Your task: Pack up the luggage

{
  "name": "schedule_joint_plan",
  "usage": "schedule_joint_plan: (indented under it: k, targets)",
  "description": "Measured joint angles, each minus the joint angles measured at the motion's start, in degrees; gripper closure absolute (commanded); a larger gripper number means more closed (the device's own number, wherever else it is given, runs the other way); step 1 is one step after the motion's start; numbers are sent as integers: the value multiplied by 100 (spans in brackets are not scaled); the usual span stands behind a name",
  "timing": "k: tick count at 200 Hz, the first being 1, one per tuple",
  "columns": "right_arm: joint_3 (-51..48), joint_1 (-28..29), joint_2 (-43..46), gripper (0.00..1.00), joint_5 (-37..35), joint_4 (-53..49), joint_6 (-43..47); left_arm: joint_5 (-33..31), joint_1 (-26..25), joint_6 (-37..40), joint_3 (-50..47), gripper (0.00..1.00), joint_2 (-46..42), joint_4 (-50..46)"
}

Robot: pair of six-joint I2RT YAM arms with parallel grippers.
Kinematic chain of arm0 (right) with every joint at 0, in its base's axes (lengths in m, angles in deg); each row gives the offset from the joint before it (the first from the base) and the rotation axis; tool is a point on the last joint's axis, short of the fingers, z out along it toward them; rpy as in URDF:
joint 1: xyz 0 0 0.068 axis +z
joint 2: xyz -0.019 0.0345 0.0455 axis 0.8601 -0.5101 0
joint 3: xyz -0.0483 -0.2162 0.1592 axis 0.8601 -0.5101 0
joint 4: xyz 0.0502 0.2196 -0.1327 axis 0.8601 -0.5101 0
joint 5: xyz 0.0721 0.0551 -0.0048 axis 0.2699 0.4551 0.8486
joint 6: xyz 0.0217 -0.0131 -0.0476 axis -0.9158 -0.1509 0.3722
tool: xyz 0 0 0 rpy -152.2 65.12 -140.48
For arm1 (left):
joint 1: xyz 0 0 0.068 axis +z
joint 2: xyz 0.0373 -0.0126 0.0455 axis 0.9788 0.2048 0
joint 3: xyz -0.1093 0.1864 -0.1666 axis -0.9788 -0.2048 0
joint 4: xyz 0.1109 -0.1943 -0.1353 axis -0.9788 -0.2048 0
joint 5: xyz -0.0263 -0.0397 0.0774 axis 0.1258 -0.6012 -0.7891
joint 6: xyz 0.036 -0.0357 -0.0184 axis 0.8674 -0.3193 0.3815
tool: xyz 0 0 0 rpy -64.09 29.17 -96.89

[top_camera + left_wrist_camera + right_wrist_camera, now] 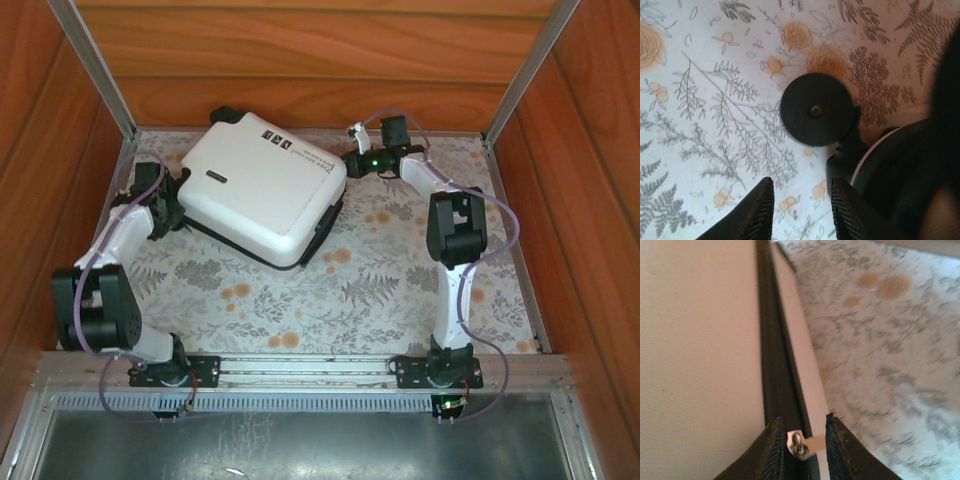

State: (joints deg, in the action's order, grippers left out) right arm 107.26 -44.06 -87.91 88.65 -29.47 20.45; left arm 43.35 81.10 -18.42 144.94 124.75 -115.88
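Observation:
The luggage (265, 190), a glossy white hard-shell suitcase, lies closed and flat on the flowered table cloth (380, 270). My left gripper (172, 210) sits low at its left side. In the left wrist view it (802, 192) is open over bare cloth, close to a black wheel (816, 109), and its right finger is next to the case's dark edge. My right gripper (348, 163) is at the case's far right corner. In the right wrist view the gripper (804, 432) is partly open with the metal zipper pull (802, 445) between its fingers, beside the black zipper trim (772, 340) and the white shell (700, 340).
Wooden walls (300, 60) close in the table at the back and on both sides. Metal corner posts (100, 70) stand at the rear corners. A metal rail (300, 370) carrying both arm bases runs along the near edge. Open cloth lies in front of the case.

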Motion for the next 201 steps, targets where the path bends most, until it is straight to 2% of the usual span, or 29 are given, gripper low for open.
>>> schedule_joint_plan:
  k: [33,75,83,107,127,147,158,181,201]
  targets:
    - [-938,210,833,70,238,271,389,138,-24,155,741,64,820,188]
    - [-1827,592,1488,71,-37,472,603,131,-122,199,1139,61,1228,570]
    - [-2020,658,1550,70,-136,481,592,111,-138,199,1137,58,1231,678]
    - [-2520,841,1797,68,-413,754,334,-87,-155,262,885,43,1029,1012]
    - [-2828,990,2096,70,-949,997,15,-323,-205,522,352,35,345,1113]
    - [-3045,1145,2374,70,-1561,1099,-284,-496,-391,1012,-127,31,-925,1086]
    - [-3130,1259,2535,69,-1888,1106,-415,-448,-579,1392,-269,19,-1808,1069]
    - [-3329,1458,3010,66,-2549,994,-605,87,-772,2162,-131,18,-3477,822]
    - [-3611,1513,3628,63,-3193,925,-739,787,-870,2887,514,24,-4236,197]
